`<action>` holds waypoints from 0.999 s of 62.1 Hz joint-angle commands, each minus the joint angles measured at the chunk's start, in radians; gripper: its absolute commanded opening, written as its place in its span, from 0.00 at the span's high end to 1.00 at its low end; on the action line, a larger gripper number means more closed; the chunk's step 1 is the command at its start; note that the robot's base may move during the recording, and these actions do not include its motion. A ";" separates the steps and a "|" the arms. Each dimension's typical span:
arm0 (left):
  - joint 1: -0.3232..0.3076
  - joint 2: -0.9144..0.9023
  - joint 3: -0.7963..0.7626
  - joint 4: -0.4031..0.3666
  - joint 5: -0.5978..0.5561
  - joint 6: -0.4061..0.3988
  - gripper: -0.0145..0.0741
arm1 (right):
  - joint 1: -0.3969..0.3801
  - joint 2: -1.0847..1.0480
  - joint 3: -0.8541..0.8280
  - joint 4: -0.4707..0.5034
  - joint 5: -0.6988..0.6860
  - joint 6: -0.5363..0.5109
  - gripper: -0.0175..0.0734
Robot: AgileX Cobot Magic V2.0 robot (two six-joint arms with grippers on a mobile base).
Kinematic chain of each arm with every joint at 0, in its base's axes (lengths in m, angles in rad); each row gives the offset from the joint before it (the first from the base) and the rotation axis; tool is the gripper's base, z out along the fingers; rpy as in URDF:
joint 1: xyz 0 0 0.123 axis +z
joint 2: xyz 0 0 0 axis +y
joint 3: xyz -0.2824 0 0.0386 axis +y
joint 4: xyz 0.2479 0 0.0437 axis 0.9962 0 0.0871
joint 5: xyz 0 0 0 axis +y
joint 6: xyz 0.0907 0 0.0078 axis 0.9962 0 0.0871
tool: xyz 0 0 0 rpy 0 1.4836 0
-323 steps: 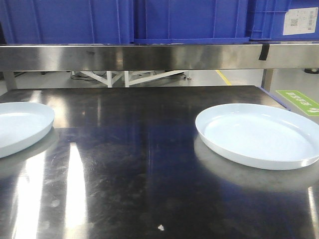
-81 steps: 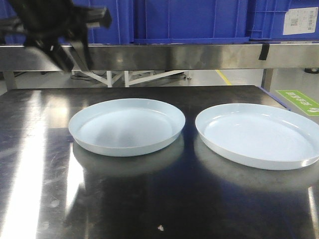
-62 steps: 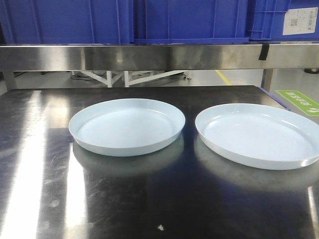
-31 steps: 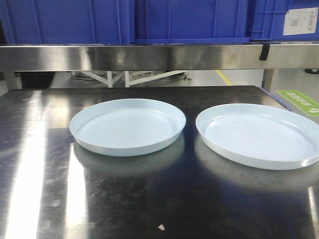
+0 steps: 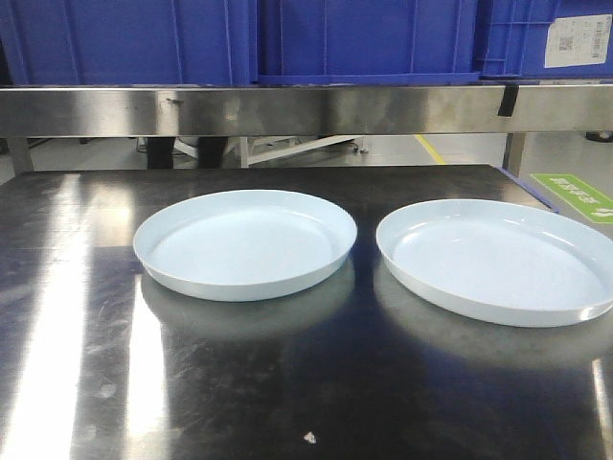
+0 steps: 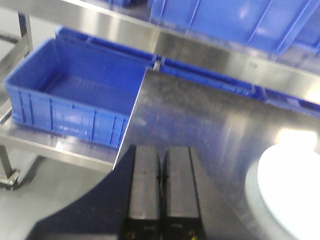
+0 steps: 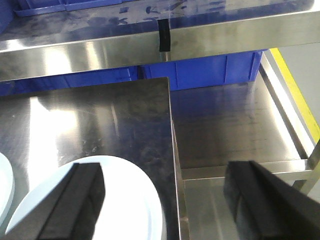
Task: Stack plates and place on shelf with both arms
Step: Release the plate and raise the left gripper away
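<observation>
Dark, polished stainless-steel table (image 5: 287, 393), streaked with glare, with one small white speck (image 5: 308, 438) near its front edge.

Left hand (image 6: 161, 190): black fingers pressed flat together, clenched on nothing, held over the table's left edge. A deep blue plastic bin (image 6: 75, 100) sits on a lower ledge beyond.

Right hand (image 7: 167, 197): black fingers spread wide, released and empty, above the table's right edge.

Task items: two large round pale bluish-white glossy plates with low upturned rims and flat centres. Left plate (image 5: 245, 242) lies at table centre. The right plate (image 5: 498, 259) lies just beside it, a narrow gap between them, not touching. Both rest flat.

Behind: brushed-steel shelf (image 5: 287, 107) spanning the width, with blue plastic crates (image 5: 364, 38) standing on it.

Status, as judged: plates lie side by side, stacking is not yet done, and the two-armed lift to the shelf is outstanding.
</observation>
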 commanded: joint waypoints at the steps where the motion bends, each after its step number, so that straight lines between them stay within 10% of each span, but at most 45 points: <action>1: 0.002 0.004 -0.018 0.001 -0.097 0.009 0.74 | 0.003 -0.003 -0.039 -0.009 -0.080 -0.003 0.15; 27: 0.000 0.004 -0.015 0.006 -0.108 0.160 0.74 | 0.003 -0.003 -0.039 -0.009 -0.077 -0.003 0.15; 62: -0.015 0.004 -0.008 0.040 -0.103 0.160 0.74 | 0.003 -0.003 -0.039 -0.009 -0.049 -0.003 0.17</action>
